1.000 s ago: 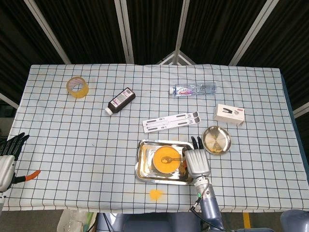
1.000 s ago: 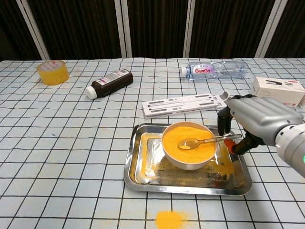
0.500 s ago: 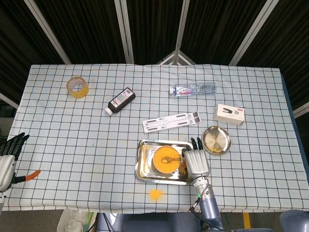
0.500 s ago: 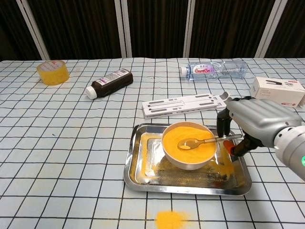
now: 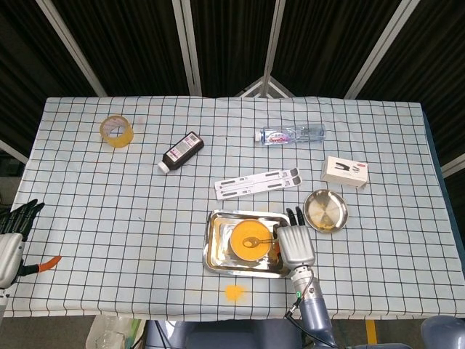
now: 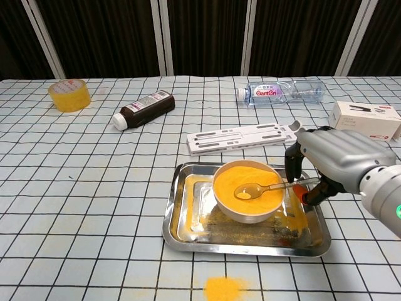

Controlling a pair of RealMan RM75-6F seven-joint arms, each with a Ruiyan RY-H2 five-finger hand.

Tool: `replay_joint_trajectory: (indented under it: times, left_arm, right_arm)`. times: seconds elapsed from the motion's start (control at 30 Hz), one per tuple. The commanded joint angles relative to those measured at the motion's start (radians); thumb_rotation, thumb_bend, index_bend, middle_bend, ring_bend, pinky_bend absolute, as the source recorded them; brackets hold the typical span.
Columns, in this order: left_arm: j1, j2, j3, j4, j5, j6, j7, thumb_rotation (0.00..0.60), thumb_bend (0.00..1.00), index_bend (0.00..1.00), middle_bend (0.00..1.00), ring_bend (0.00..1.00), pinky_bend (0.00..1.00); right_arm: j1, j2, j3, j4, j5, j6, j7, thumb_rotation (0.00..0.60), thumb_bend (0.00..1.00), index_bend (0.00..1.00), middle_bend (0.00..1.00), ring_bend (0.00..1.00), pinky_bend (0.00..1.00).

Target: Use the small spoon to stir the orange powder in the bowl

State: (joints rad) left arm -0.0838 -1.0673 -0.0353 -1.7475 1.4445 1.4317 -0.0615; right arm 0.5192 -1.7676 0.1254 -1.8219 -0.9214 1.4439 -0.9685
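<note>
A white bowl [image 6: 233,210] [image 5: 237,253] full of orange powder [image 6: 241,178] [image 5: 247,236] stands in a steel tray [image 6: 188,229] [image 5: 215,258] near the table's front edge. A small clear plastic spoon [image 6: 260,187] [image 5: 256,240] lies across the powder, its bowl holding a little powder and its handle running right over the rim. My right hand [image 6: 329,162] [image 5: 296,241] pinches the handle's end just right of the bowl, above the tray's right side. My left hand [image 5: 14,231] hangs off the table's left edge with fingers apart, holding nothing; the chest view does not show it.
Spilled orange powder [image 6: 225,288] lies in front of the tray. Behind it are a flat white bracket [image 6: 241,138], a dark bottle [image 6: 143,108], a water bottle [image 6: 283,91], a tape roll [image 6: 69,95] and a white box [image 6: 365,118]. A steel dish [image 5: 325,211] sits right of the tray.
The right hand has shifted slightly toward the bowl, and the spoon's bowl has tilted a little and moved a touch nearer the front of the powder. The left hand has not moved.
</note>
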Motion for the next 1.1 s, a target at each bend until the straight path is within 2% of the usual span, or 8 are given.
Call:
replay_joint_trajectory:
  times: [0.03, 0.53, 1.1]
  left_arm:
    - [0.000, 0.000, 0.000, 0.000, 0.000, 0.000, 0.000, 0.600, 0.00, 0.00, 0.00, 0.00, 0.00]
    - [0.000, 0.001, 0.000, 0.000, 0.000, 0.000, -0.002, 0.600, 0.00, 0.00, 0.00, 0.00, 0.00]
    - [0.000, 0.002, 0.000, -0.002, -0.001, -0.001, -0.004, 0.600, 0.00, 0.00, 0.00, 0.00, 0.00]
  right_arm:
    - [0.000, 0.000, 0.000, -0.001, -0.001, 0.001, -0.001, 0.600, 0.52, 0.55, 0.46, 0.11, 0.00]
    - [-0.003, 0.003, -0.001, -0.007, -0.010, 0.010, -0.005, 0.600, 0.56, 0.61, 0.54, 0.19, 0.00]
    - [-0.009, 0.012, -0.002, -0.026, -0.021, 0.027, -0.017, 0.600, 0.59, 0.64, 0.57, 0.21, 0.00]
